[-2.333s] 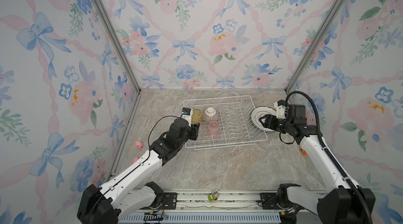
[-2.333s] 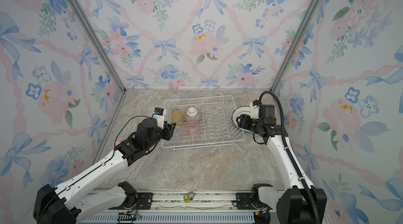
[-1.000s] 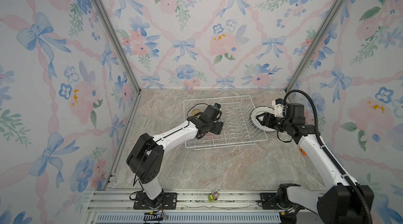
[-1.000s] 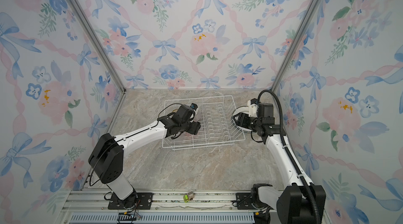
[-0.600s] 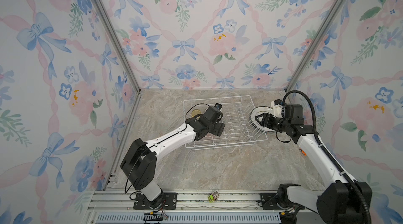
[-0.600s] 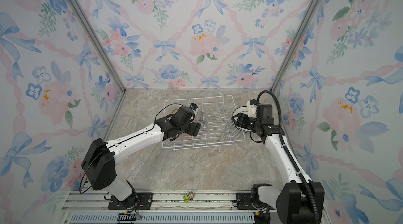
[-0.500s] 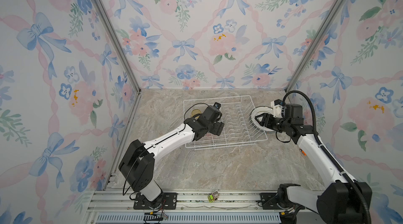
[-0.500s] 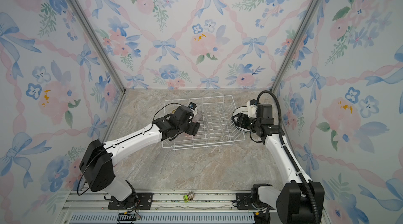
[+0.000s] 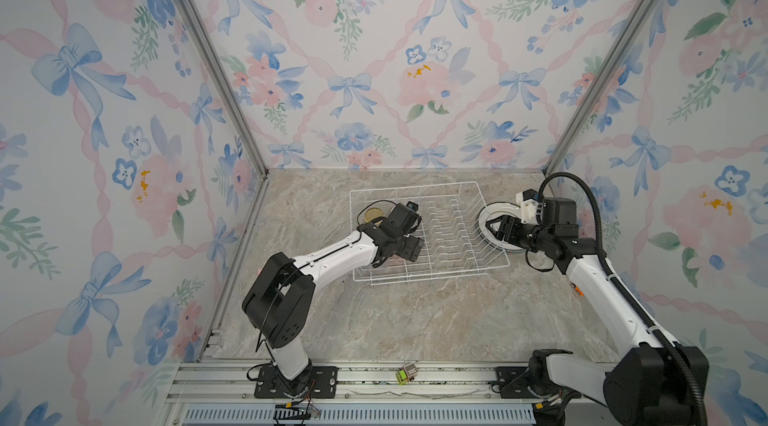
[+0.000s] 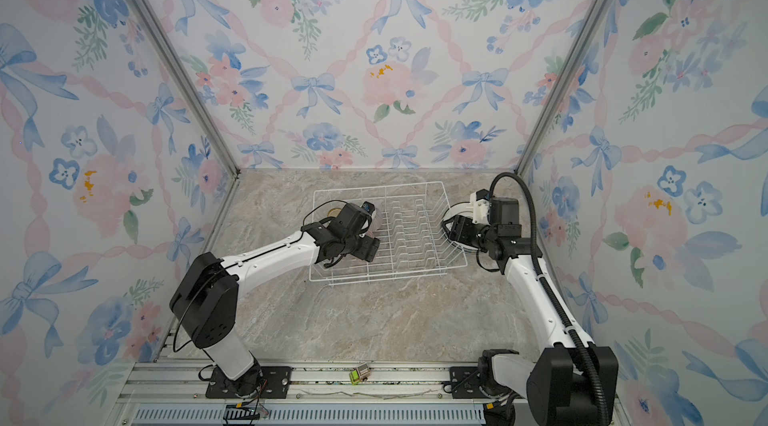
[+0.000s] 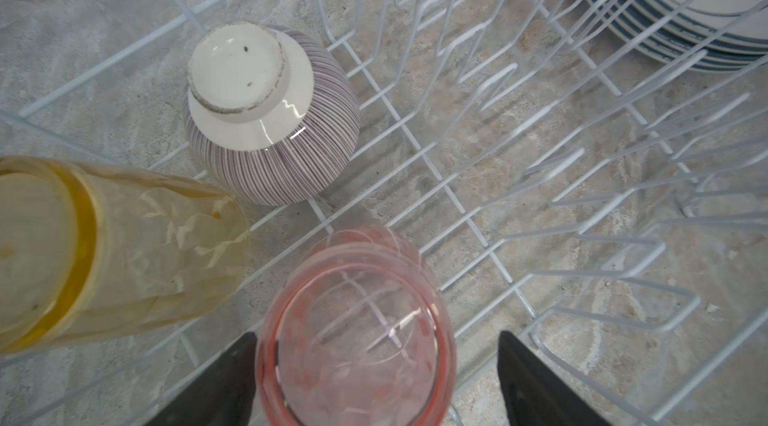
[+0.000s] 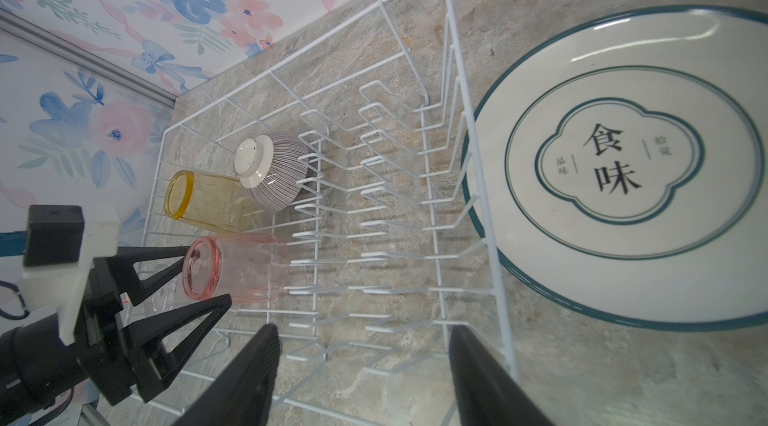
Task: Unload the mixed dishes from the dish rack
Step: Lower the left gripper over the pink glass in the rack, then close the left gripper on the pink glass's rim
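the pink cup [image 12: 245,268] stands bottom up in the rack [image 9: 453,233]. your left gripper [image 11: 376,336] has just come in over it and spread its jaws wide, 1 on each side, not squeezing yet. so this cup looks next to go out. the rack also holds 1 yellow cup [image 12: 208,202] and 1 bowl [image 12: 270,170]. 1 stack of plates [image 12: 623,162] sits just outside, too tight to count. your right gripper [image 12: 363,328] hangs open and empty beside it.
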### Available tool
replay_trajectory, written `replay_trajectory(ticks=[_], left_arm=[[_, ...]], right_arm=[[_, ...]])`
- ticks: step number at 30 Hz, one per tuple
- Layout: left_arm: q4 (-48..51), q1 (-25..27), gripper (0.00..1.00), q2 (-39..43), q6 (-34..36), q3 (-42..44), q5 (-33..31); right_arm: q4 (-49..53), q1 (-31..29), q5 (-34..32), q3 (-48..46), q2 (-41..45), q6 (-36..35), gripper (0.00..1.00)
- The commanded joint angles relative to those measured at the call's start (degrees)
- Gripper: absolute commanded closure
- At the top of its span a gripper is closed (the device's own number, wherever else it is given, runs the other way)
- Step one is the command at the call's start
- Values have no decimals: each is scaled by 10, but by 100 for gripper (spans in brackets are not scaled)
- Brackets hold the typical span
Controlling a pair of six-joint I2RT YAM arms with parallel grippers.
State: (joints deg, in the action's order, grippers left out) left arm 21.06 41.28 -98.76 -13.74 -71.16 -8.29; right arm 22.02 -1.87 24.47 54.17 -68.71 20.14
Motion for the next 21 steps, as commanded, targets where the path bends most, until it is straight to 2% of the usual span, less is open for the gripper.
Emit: replay_trajectory(ticks=[1,15,21], left_arm=[[11,-7,11,-19,6,-11,20],[12,-10,15,-50,12,-26,22],[13,-14,27,-50,12,-26,41]], right_arm=[[-2,5,8,-6,6,0,33],[-9,6,11,-6,-5,2,32],[-13,6,12,-6,-9,3,32]])
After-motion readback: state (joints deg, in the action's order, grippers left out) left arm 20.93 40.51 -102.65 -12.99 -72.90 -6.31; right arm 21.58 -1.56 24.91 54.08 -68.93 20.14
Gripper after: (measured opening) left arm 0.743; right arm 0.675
